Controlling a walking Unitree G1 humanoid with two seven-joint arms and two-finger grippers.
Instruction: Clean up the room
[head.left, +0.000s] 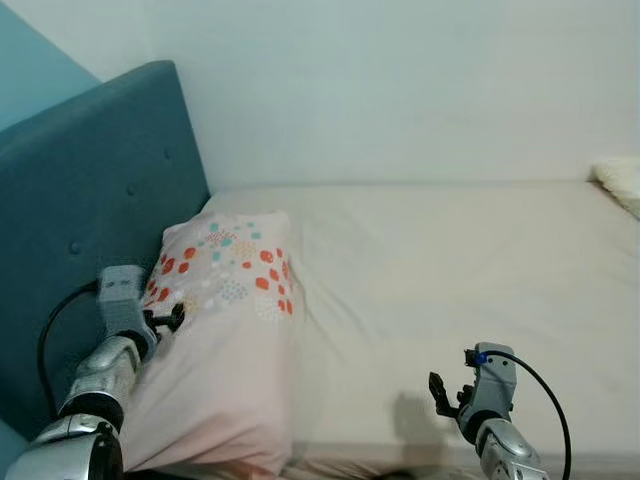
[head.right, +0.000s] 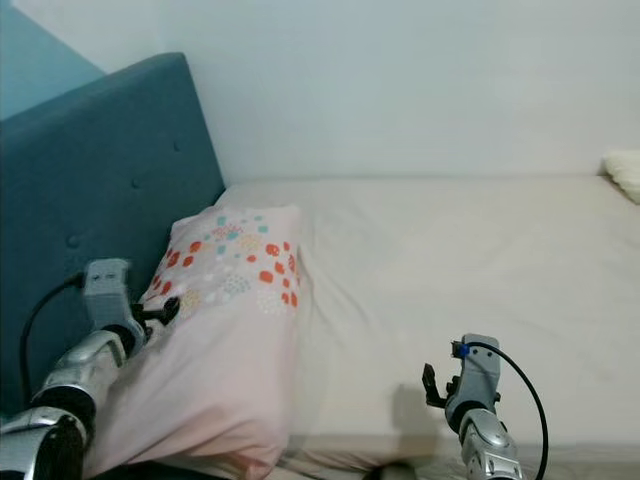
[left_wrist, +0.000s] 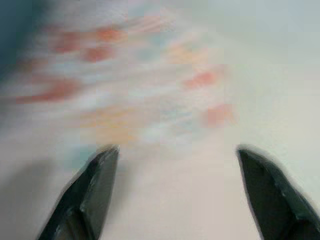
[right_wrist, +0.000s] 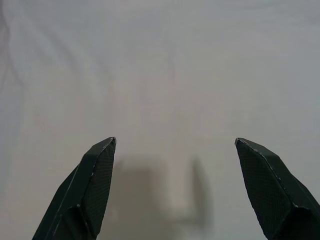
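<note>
While the left gripper (head.left: 170, 318) hovers spread wide and empty, the soft pale-pink pillow with red and teal dots (head.left: 225, 330) lies just beyond its fingertips against the blue padded headboard (head.left: 90, 200). Likely light and floppy; a pinched edge or corner should hold. The right gripper (head.left: 445, 392), also open and empty, hangs over the bare cream sheet (head.left: 450, 270).

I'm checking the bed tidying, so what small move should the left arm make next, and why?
Probably ease the left end effector down and shut it on the pillow. Its fingers are spread open just over the pillow's patterned end by the headboard, holding nothing. The right end effector hovers open over the bare sheet.
</note>
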